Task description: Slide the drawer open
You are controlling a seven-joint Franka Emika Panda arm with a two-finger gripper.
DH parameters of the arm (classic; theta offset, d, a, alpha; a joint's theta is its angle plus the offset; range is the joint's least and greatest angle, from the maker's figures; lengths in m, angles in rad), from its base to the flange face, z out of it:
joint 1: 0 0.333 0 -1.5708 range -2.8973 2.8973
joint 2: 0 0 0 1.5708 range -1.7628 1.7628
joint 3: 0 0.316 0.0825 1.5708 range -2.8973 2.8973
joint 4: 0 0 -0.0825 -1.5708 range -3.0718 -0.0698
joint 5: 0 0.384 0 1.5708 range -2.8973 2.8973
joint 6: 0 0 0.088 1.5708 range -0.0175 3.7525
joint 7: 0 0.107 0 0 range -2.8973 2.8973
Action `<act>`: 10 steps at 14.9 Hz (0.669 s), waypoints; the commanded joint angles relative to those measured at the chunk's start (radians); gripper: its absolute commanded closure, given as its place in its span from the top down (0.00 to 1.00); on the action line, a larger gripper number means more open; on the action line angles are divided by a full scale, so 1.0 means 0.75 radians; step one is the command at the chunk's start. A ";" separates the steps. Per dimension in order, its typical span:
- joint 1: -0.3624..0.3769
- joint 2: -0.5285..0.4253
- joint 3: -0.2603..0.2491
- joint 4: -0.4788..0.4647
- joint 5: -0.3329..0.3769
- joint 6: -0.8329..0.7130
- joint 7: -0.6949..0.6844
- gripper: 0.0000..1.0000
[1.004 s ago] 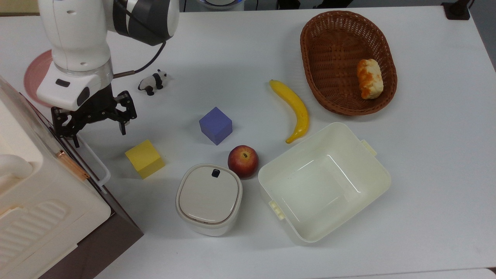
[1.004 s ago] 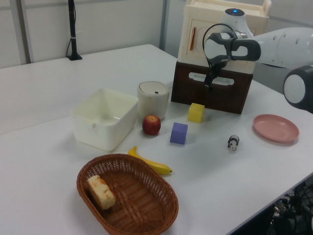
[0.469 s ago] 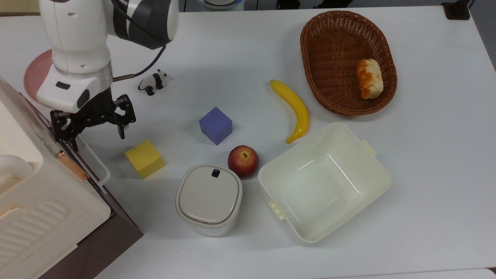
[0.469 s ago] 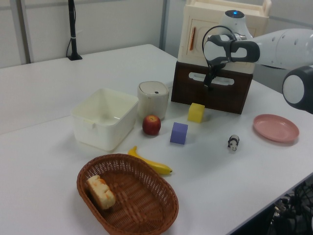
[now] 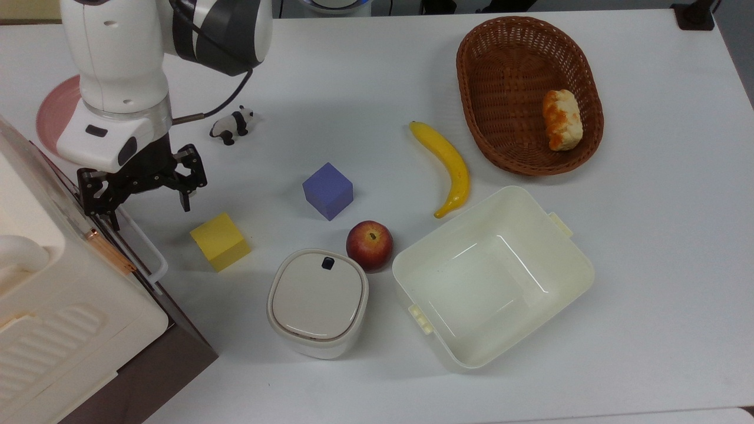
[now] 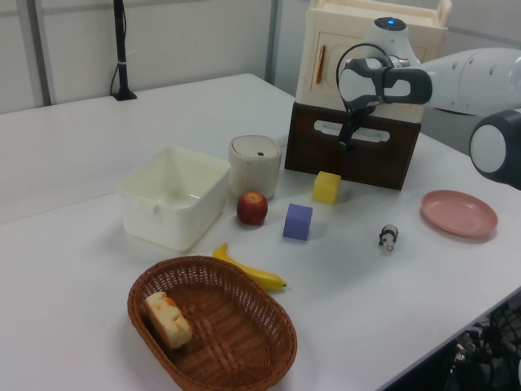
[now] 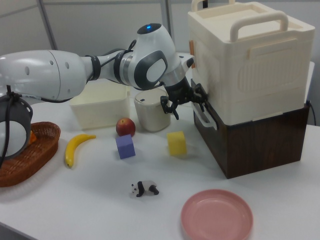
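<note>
Top view: spread, empty pincer poised over the white bar handle of the closed drawer under the cream appliance, rigid, probably heavy; grip the bar mid-span.

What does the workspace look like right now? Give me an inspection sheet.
Surface: white table.
Job's things: drawer shut, white handle free.
Clutter: yellow cube, purple cube, apple, banana, panda figure, lidded pot, cream tub, basket holding bread, pink plate.
Grippers: gripper open, at the handle's end.
Cables: black cable on arm.
Surroundings: cream appliance atop drawer.
</note>
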 commanded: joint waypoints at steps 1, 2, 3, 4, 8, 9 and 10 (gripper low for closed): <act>-0.005 0.018 -0.004 0.003 -0.021 0.063 -0.025 1.00; -0.005 0.020 -0.004 0.003 -0.027 0.063 -0.025 1.00; -0.003 0.020 -0.004 -0.005 -0.033 0.063 -0.023 1.00; -0.001 0.018 -0.004 -0.012 -0.033 0.063 -0.023 1.00; 0.001 0.020 -0.004 -0.014 -0.035 0.063 -0.021 1.00; 0.001 0.018 -0.004 -0.014 -0.033 0.065 -0.021 1.00; 0.001 0.020 -0.004 -0.014 -0.035 0.065 -0.017 1.00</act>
